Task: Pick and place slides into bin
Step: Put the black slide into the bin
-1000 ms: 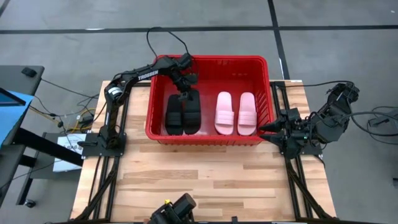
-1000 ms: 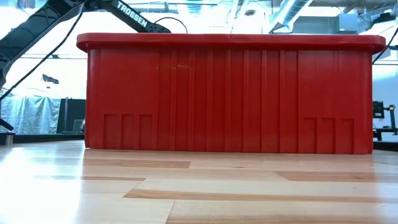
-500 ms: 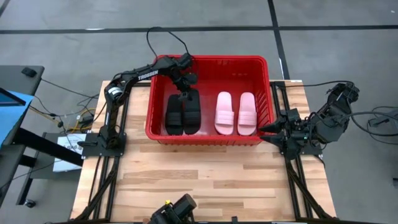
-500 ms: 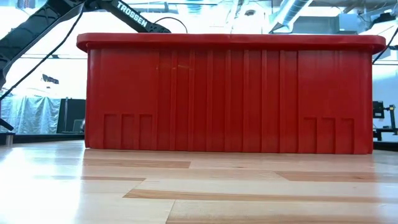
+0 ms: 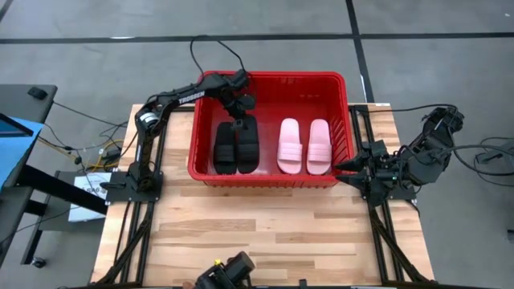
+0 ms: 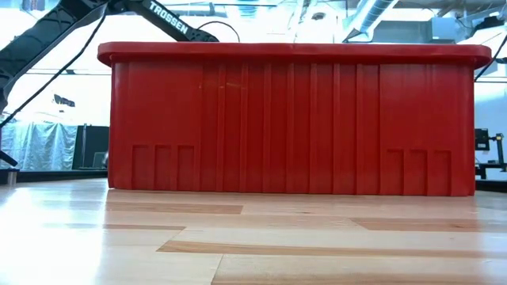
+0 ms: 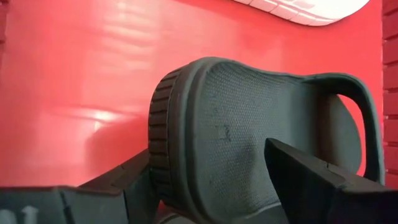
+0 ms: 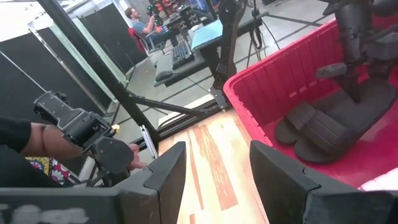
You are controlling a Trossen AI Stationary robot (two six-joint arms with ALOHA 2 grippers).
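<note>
Left gripper (image 5: 241, 120) spread wide, fingers (image 7: 311, 180) either side of a black slide's (image 7: 249, 143) heel without clamping it; right gripper (image 5: 347, 167) parted and empty, parked off the bin's (image 5: 273, 78) right wall. Both black slides (image 5: 236, 146) and both pink slides (image 5: 305, 146) lying flat inside the red bin on the wooden table (image 5: 265, 233), grey floor around. Left arm (image 5: 173, 100) reaching over the bin's far left corner, wrist bent down.
</note>
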